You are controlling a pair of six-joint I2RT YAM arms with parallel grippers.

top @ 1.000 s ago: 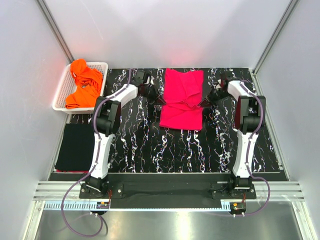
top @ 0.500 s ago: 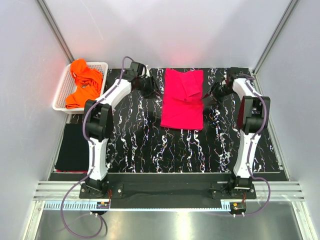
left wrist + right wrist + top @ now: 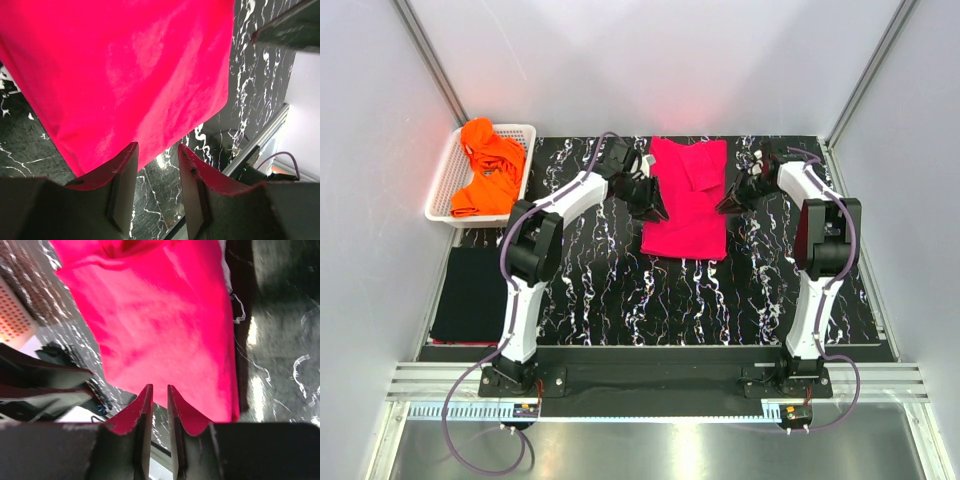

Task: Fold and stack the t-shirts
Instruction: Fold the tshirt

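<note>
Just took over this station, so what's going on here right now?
Both arms reach the hot pink cloth t-shirt, partly folded on the black white-veined mat. The left gripper is open at its left edge, the right gripper barely open at its right edge; neither holds cloth. Bright orange t-shirts sit in the white lattice plastic basket; a black folded t-shirt lies at the mat's left edge.

A robot lab booth is indicated: plain white wall panels, metal corner posts, and cabled robot arms bolted beside a metal rail.
</note>
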